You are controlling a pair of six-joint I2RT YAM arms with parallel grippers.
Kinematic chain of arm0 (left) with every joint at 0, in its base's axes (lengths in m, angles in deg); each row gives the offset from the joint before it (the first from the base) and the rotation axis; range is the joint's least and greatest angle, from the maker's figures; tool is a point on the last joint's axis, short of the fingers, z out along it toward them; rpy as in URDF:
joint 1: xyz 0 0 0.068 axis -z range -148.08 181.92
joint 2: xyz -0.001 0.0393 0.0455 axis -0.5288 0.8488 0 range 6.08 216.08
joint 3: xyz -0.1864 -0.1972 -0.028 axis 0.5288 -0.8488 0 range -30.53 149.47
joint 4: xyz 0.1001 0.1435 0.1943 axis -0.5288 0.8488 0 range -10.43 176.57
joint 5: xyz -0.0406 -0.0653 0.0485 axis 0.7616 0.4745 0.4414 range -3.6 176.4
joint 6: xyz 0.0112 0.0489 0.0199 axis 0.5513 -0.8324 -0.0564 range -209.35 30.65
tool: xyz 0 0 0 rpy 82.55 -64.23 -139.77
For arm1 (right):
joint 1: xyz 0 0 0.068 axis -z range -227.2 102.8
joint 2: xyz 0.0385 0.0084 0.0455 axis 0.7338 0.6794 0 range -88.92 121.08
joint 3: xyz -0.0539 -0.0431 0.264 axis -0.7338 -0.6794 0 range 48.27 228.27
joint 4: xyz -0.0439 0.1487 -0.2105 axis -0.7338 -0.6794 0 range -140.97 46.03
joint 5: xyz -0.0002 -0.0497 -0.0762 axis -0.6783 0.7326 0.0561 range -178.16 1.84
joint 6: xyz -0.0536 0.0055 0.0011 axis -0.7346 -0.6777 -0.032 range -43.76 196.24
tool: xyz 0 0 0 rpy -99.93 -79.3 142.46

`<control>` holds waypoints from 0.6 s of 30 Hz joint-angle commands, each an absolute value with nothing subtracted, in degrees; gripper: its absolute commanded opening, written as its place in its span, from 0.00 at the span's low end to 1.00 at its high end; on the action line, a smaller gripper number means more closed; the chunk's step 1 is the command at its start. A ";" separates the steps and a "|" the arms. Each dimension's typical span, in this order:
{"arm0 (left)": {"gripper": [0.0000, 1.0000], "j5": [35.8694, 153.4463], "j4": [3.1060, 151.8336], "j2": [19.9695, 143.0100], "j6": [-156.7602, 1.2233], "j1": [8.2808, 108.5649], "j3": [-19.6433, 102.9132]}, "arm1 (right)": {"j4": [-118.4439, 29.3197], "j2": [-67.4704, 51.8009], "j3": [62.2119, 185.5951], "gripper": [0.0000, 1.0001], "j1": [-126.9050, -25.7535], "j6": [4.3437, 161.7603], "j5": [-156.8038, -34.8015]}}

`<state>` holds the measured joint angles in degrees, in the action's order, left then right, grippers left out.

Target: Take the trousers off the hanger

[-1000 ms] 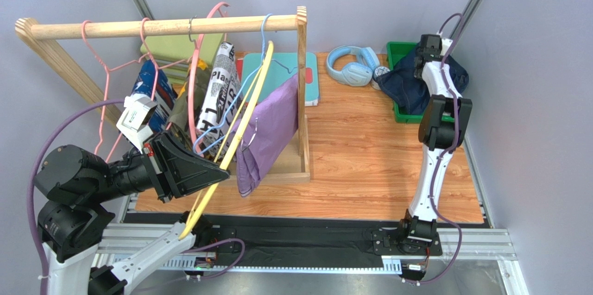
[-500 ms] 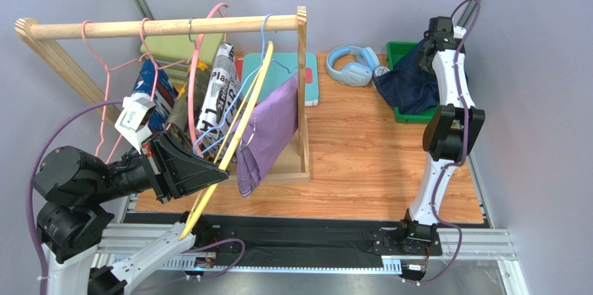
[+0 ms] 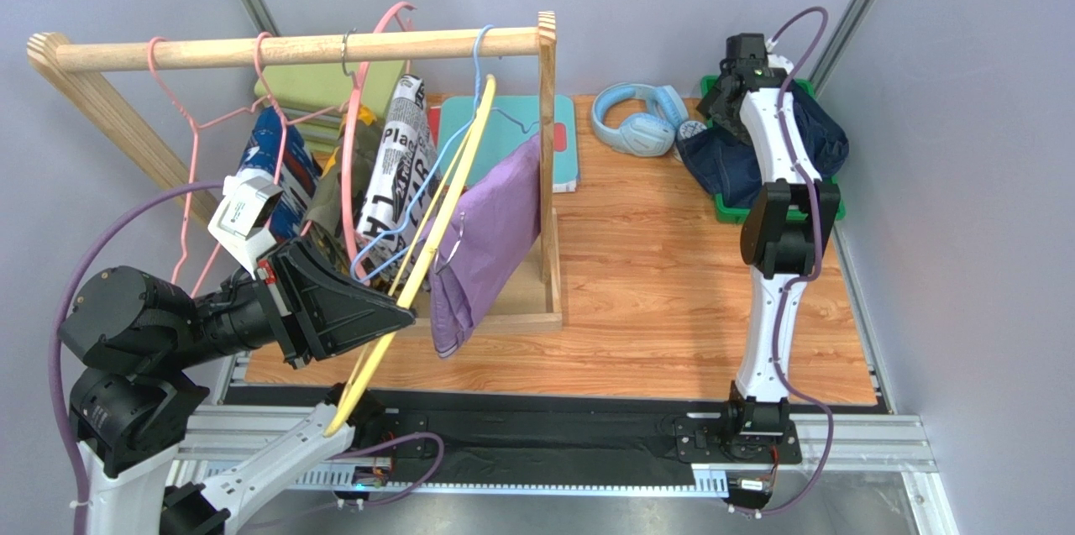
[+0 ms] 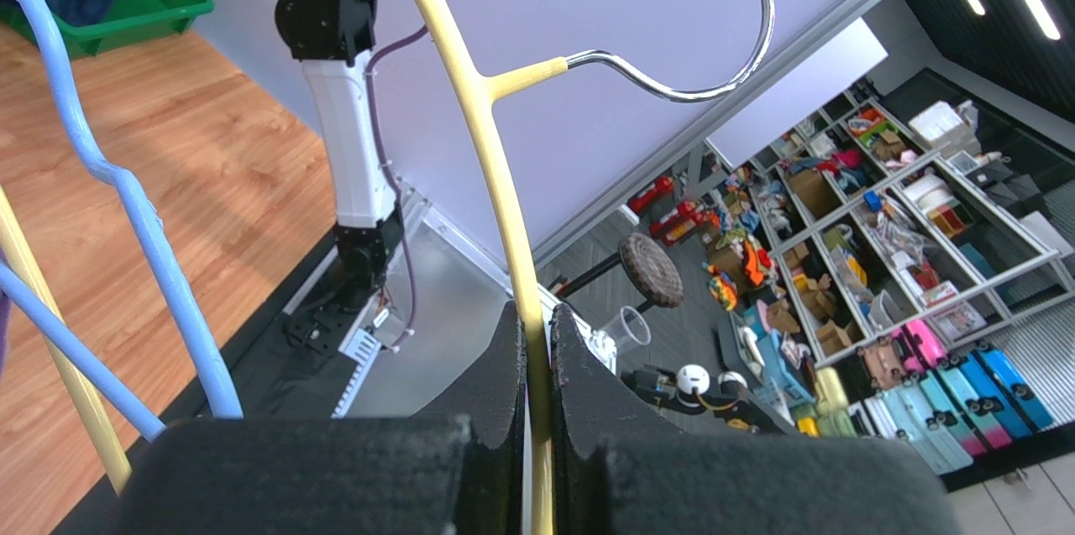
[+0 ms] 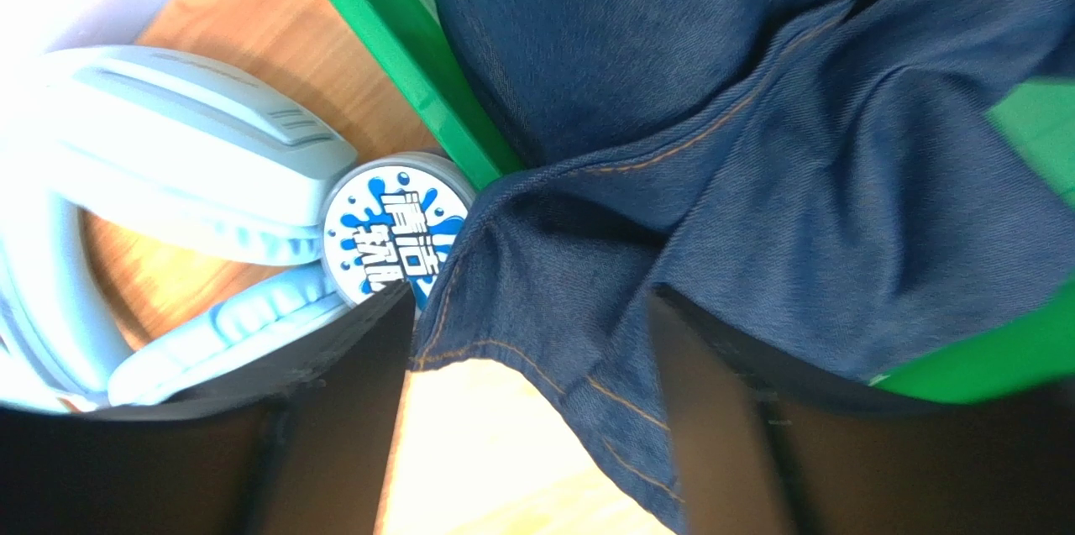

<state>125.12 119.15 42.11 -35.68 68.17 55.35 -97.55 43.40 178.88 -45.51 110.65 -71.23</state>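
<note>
Since the denim trousers [image 3: 717, 163] lie heaped in the green bin [image 3: 729, 209] at upper right, one leg spilling over its rim, the task looks nearly done. The right gripper [image 5: 524, 321] hovers above them, jaws spread wide. The left gripper [image 4: 536, 371] pinches the bare yellow hanger [image 3: 435, 226] at lower left. Next, I judge, the right arm should lift clear without snagging cloth. The wooden tabletop [image 3: 656, 283] is enclosed by grey walls.

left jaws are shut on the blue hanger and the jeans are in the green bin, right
No: the left jaws are shut on the yellow hanger, not the blue hanger (left wrist view). The jeans are in the green bin.
</note>
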 commanded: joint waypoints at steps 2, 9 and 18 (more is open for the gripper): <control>0.00 130.96 110.86 41.06 -36.53 68.84 55.86 | -91.87 44.85 176.95 0.64 -45.62 116.05 -69.62; 0.00 131.13 110.86 41.06 -36.79 68.84 55.86 | -90.20 45.12 173.69 0.33 -45.45 116.14 -67.86; 0.00 131.13 110.86 40.54 -36.44 68.84 55.95 | -89.68 38.18 170.44 0.00 -43.43 112.46 -67.33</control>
